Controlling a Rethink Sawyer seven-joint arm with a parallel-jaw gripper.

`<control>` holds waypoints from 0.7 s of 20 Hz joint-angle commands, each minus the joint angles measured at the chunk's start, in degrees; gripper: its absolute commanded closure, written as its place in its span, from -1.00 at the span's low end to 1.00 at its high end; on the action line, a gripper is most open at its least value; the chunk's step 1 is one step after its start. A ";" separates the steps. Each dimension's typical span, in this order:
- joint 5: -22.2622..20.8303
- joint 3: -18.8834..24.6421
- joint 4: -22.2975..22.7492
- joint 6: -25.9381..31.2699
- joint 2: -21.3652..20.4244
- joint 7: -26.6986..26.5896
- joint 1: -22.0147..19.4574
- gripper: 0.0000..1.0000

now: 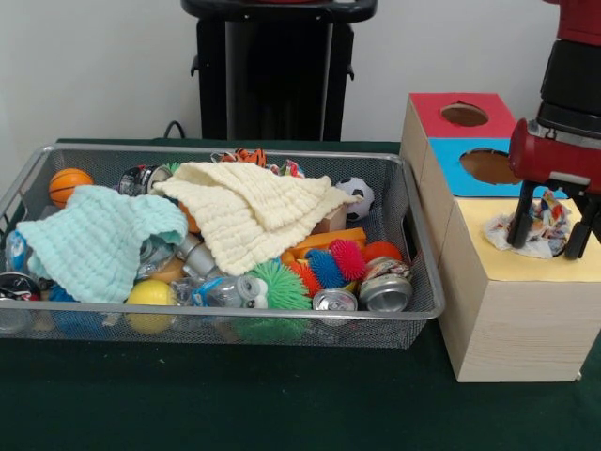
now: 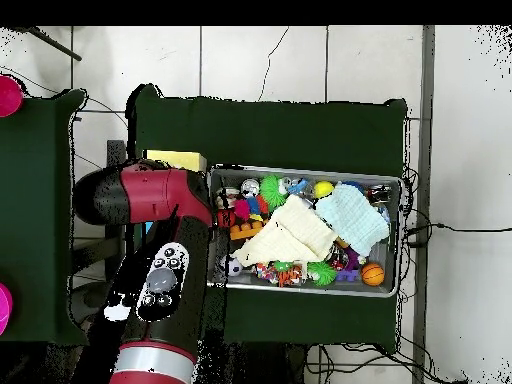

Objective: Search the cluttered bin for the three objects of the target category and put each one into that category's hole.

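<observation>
My gripper (image 1: 549,232) hangs over the yellow top (image 1: 493,256) of the wooden box at the right. It is open, its fingers (image 1: 522,224) straddling a crumpled patterned cloth (image 1: 543,224) that rests on the yellow face and hides any hole there. Inside the wire bin (image 1: 235,311), a cream cloth (image 1: 254,211) lies over the middle of the clutter and a mint cloth (image 1: 94,240) over the left. From overhead the arm (image 2: 150,250) hides the gripper; the bin's rim (image 2: 300,170), cream cloth (image 2: 288,236) and mint cloth (image 2: 356,218) show.
The box also has a red top with a hole (image 1: 464,115) and a blue top with a hole (image 1: 488,166). The bin holds balls, spiky toys (image 1: 329,265), cans (image 1: 385,291) and an orange mini basketball (image 1: 69,183). Green cloth covers the table.
</observation>
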 commanded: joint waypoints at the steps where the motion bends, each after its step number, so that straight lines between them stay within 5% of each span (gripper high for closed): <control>1: 1.91 6.26 5.91 -0.53 4.73 11.15 0.38 -1.00; 14: 4.19 4.75 2.44 2.43 6.23 13.94 2.59 -1.00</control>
